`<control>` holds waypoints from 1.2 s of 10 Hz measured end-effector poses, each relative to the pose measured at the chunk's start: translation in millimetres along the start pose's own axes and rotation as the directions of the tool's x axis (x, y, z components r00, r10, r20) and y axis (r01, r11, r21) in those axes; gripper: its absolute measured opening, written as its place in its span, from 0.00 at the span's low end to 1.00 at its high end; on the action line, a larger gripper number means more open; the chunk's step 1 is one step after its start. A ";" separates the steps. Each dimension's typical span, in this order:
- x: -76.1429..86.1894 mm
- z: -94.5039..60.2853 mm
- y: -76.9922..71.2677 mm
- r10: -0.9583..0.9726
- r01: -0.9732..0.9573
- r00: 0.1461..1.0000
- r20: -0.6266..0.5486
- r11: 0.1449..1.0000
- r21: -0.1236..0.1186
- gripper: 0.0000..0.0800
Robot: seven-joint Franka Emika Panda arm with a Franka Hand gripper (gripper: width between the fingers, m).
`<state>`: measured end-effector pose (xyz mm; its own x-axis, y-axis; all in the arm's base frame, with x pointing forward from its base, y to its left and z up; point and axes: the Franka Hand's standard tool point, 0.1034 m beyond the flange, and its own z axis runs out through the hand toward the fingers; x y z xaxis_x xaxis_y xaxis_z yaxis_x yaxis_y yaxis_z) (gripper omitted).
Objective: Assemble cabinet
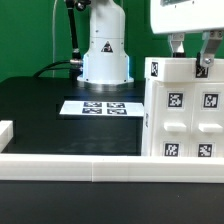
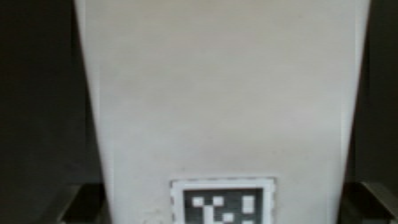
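The white cabinet body (image 1: 185, 120) stands upright at the exterior view's right, with several black-and-white tags on its front and side. My gripper (image 1: 192, 55) comes down on its top edge, one finger on each side, shut on it. In the wrist view a white face of the cabinet (image 2: 222, 100) fills the space between my fingers, with one tag (image 2: 224, 205) near them. The fingers (image 2: 82, 205) show only as dark shapes at both sides. No smaller loose panels are in view.
The marker board (image 1: 102, 106) lies flat on the black table in front of the robot base (image 1: 105, 55). A low white border rail (image 1: 70, 165) runs along the front edge and turns up at the exterior view's left (image 1: 6, 130).
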<state>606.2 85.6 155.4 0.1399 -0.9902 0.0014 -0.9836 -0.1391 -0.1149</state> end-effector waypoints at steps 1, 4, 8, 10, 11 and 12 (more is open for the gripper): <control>0.2 0.1 0.1 0.099 -0.099 0.995 0.006 0.995 -0.001 0.69; 0.6 0.0 2.1 0.388 -0.387 0.921 0.027 0.922 -0.021 0.69; 1.4 0.1 3.4 0.484 -0.482 0.874 0.052 0.875 -0.039 0.69; -1.1 1.3 3.6 0.456 -0.455 0.888 0.058 0.890 -0.040 0.82; -1.6 1.4 3.6 0.452 -0.451 0.890 0.059 0.892 -0.040 0.94; -2.0 1.5 3.6 0.449 -0.447 0.892 0.059 0.894 -0.040 0.98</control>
<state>602.5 87.1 153.4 -0.3099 -0.9445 -0.1090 -0.9460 0.3177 -0.0638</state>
